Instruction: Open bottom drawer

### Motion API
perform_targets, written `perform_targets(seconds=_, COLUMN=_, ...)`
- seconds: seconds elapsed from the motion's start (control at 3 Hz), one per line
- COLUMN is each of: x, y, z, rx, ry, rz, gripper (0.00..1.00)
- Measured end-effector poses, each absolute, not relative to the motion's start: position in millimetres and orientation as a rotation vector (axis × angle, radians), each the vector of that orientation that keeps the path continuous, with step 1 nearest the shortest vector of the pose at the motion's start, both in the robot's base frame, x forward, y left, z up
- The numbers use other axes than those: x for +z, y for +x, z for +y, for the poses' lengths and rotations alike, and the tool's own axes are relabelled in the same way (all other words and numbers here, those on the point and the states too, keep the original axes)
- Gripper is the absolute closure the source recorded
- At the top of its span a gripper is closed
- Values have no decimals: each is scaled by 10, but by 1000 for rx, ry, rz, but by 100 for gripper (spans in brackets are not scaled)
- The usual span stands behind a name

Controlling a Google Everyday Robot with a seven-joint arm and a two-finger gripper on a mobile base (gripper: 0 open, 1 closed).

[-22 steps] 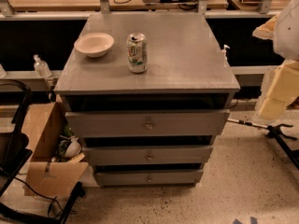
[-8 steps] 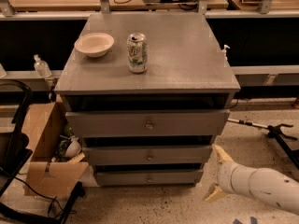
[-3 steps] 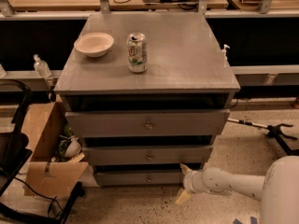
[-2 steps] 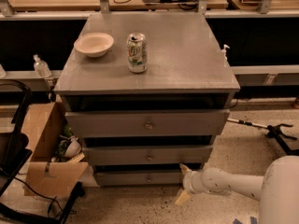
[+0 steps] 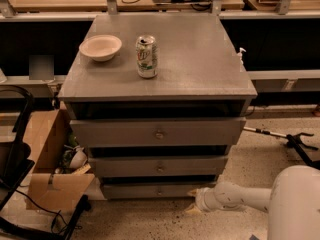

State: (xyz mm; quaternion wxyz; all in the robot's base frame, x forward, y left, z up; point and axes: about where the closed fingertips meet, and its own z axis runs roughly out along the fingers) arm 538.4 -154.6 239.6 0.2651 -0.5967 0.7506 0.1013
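Note:
The grey cabinet has three drawers stacked one above another. The bottom drawer is the slimmest front, just above the floor, with a small round knob at its centre; it looks closed. My gripper reaches in low from the right on a white arm. It sits in front of the drawer's right end, to the right of the knob. Its two pale fingers are spread apart, open, with nothing between them.
On the cabinet top stand a white bowl and a soda can. An open cardboard box with clutter sits on the floor at left, beside a black frame. A black stand lies on the floor at right.
The arm came down from high at the right to the bottom drawer's right end. Over the last second it has hardly moved. All drawers look the same.

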Motion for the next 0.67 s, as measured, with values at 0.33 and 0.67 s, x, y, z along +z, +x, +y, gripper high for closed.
perform_targets(seconds=0.33, x=2399, y=5382, z=-1532, rx=272, ry=-1612, rz=2027, gripper=33)
perform_targets(seconds=0.67, x=2316, y=5570, z=-1528, rx=272, ry=-1633, rz=2019, gripper=10)
